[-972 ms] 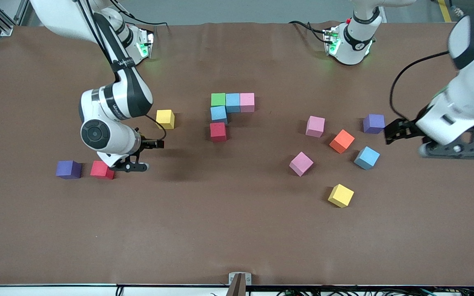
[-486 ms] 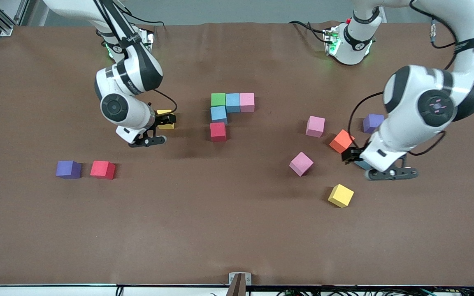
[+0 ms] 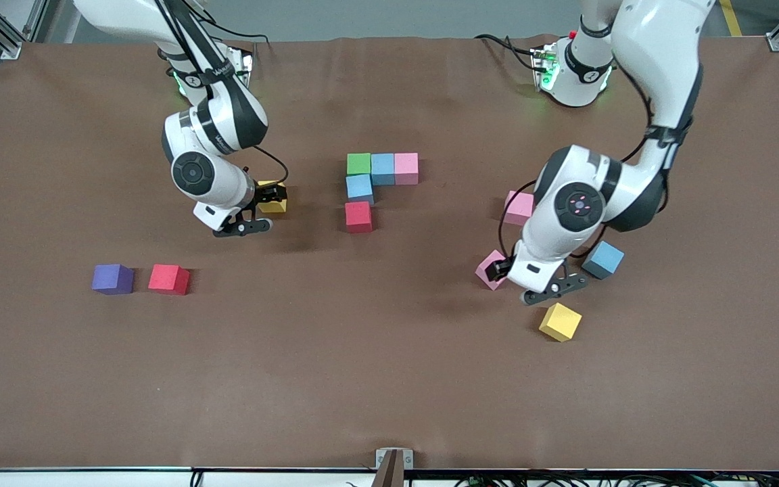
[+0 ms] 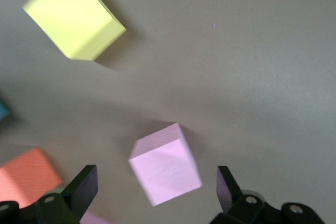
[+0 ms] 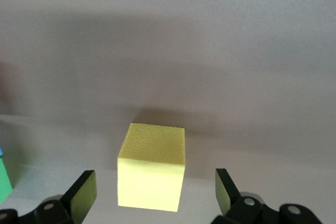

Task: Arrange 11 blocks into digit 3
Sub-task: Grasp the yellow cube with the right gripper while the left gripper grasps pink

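I have both arms lined up for pickups: the left gripper [image 4: 157, 195], fingers spread and empty, hangs over a tilted pink block [image 3: 491, 267] among the loose blocks toward the left arm's end of the bench, and the right gripper [image 5: 155, 195], likewise spread and empty, hangs over a yellow block [image 5: 152, 174] toward the right arm's end. Near mid-bench, toward the base edge, the started digit [image 3: 372, 186] has five blocks. Next, I judge, each gripper must drop squarely and close; the pink block's skew calls for wrist rotation first.
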